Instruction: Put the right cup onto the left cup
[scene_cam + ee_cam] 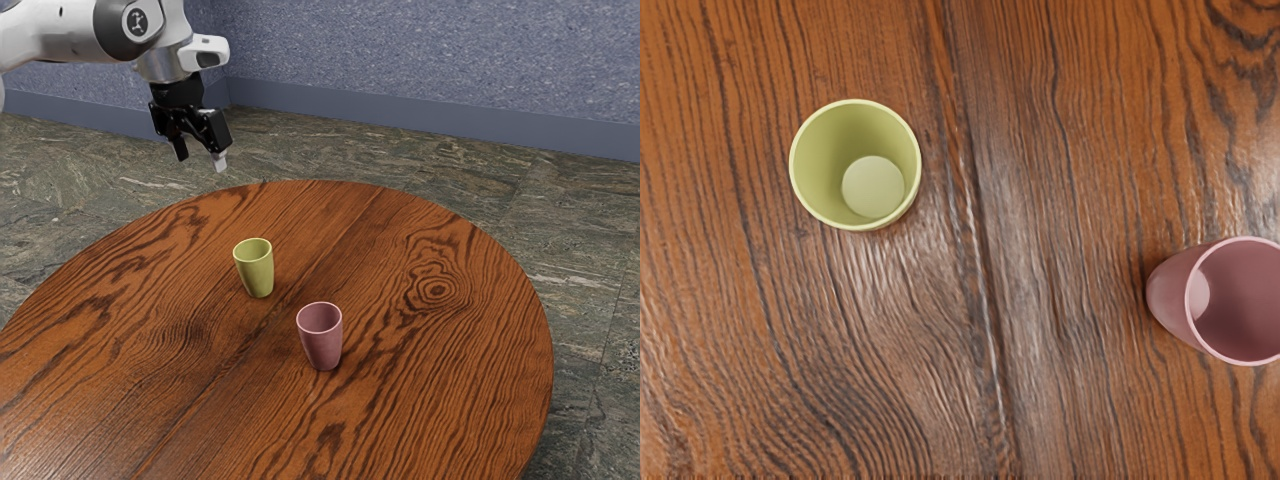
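On a round wooden table (470,390), the pink cup (322,340) stands upright, its mouth up, near a green cup (256,270), also upright; the two are apart, with a straight seam in the wood running between them. In the exterior view, the pink one sits nearer the camera and farther toward the exterior view's right, while the wrist view looks down into both mouths, the green cup's pale round bottom in sight. Beyond them toward the exterior view's right, a dark knot (437,290) swirls in the grain. My gripper (200,158) hangs in the air, well apart from both cups, its two fingers parted and pointing downward, under my white arm (60,32) reaching in from the exterior view's upper left. Behind lie a streaked stone floor (440,165) and a speckled blue-gray wall (430,60).
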`<control>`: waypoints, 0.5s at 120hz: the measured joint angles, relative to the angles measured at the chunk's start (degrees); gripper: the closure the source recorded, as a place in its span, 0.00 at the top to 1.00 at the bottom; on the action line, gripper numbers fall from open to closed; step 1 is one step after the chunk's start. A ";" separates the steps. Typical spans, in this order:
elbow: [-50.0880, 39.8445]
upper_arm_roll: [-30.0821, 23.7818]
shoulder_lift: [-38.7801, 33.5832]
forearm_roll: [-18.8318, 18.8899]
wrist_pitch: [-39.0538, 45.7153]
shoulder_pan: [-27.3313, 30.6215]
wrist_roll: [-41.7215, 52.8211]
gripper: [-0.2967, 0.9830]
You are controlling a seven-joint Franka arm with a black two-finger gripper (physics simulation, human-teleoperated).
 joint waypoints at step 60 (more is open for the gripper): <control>-3.09 -3.20 0.09 0.08 1.15 -1.09 -0.52 0.77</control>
